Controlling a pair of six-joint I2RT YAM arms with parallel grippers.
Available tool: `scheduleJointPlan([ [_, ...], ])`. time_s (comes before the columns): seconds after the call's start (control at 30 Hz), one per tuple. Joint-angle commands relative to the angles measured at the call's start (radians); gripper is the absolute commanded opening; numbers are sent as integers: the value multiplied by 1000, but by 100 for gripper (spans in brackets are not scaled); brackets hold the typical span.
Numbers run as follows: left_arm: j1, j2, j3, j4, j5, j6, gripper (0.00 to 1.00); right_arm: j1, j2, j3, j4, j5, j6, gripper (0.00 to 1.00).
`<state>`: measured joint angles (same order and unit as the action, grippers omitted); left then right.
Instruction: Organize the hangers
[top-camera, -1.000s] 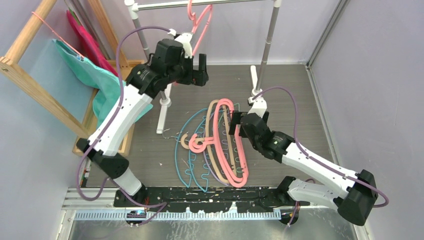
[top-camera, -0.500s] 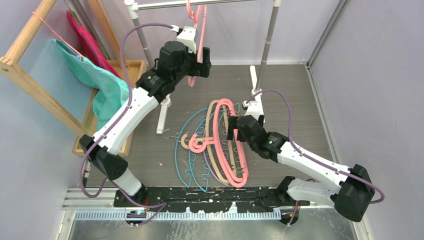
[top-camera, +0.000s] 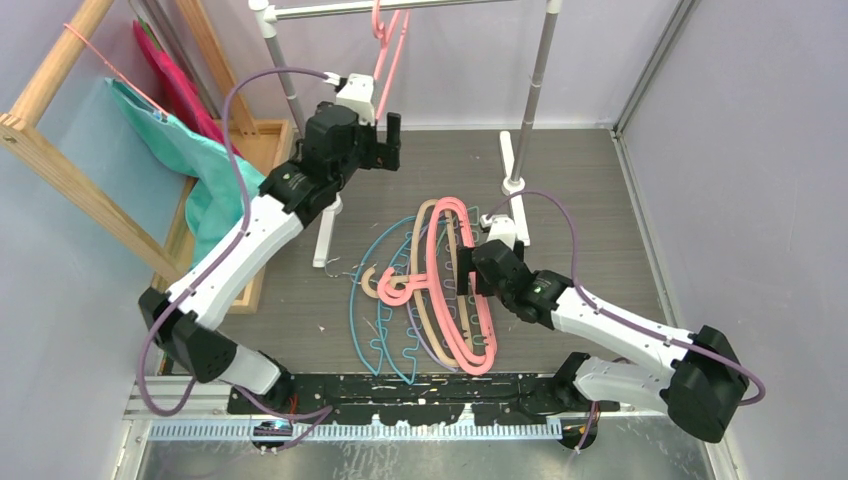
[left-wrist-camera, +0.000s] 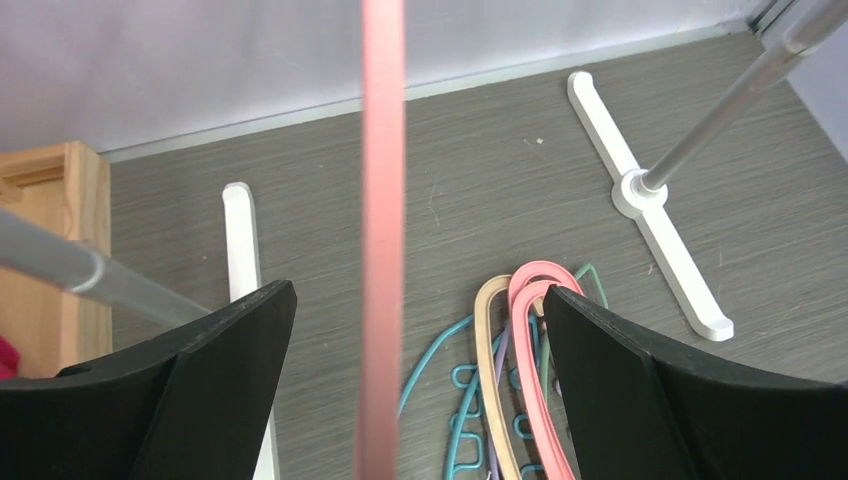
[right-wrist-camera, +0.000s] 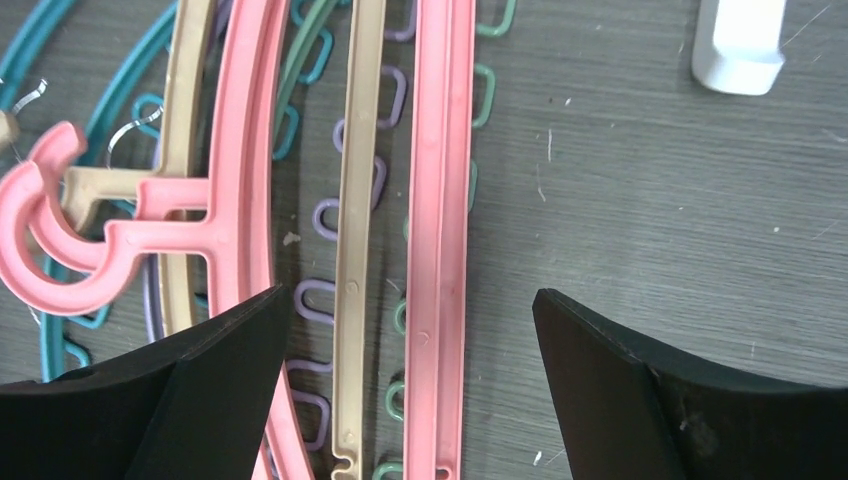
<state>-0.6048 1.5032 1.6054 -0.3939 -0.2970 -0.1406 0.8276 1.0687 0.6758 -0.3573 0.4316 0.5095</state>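
A pile of hangers (top-camera: 440, 290) lies on the floor mid-table: thick pink and beige ones over thin blue, teal, purple and green ones. One pink hanger (top-camera: 388, 45) hangs on the garment rail (top-camera: 400, 8). My left gripper (top-camera: 385, 135) is open just below it; in the left wrist view the pink hanger (left-wrist-camera: 382, 230) hangs between the jaws without touching them. My right gripper (top-camera: 472, 268) is open low over the pile; in the right wrist view a pink bar (right-wrist-camera: 440, 240) and a beige bar (right-wrist-camera: 358, 240) lie between the jaws.
The rail's white feet (top-camera: 513, 165) and steel posts (top-camera: 540, 70) stand behind the pile. A wooden frame rack (top-camera: 60, 150) with teal and pink cloth (top-camera: 190, 160) stands at the left. Pale lilac walls close the back and right.
My left gripper has drawn back left and down from the hung pink hanger, which now hangs free. My right gripper has slid slightly down and left over the pile.
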Motion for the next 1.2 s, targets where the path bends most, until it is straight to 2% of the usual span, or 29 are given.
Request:
scheduleJointPlan([
  [0.0, 8, -139, -34, 58, -30, 12, 98, 10, 18, -9, 44, -59, -22, 96],
  [0.23, 7, -263, -136, 10, -71, 15, 98, 47, 44, 5, 38, -79, -63, 91],
  [0.47, 7, -365, -251, -17, -47, -21, 98, 164, 112, 23, 34, -70, -64, 87],
  [0.77, 7, -383, -293, -44, -29, -46, 98, 262, 213, 63, 37, -89, -57, 77],
  [1.03, 7, -411, -356, -47, -27, -69, 98, 317, 279, 83, 50, -109, -35, 64],
  [1.17, 7, -408, -348, -47, -21, -67, 98, 347, 282, 97, 34, -71, -17, 62],
])
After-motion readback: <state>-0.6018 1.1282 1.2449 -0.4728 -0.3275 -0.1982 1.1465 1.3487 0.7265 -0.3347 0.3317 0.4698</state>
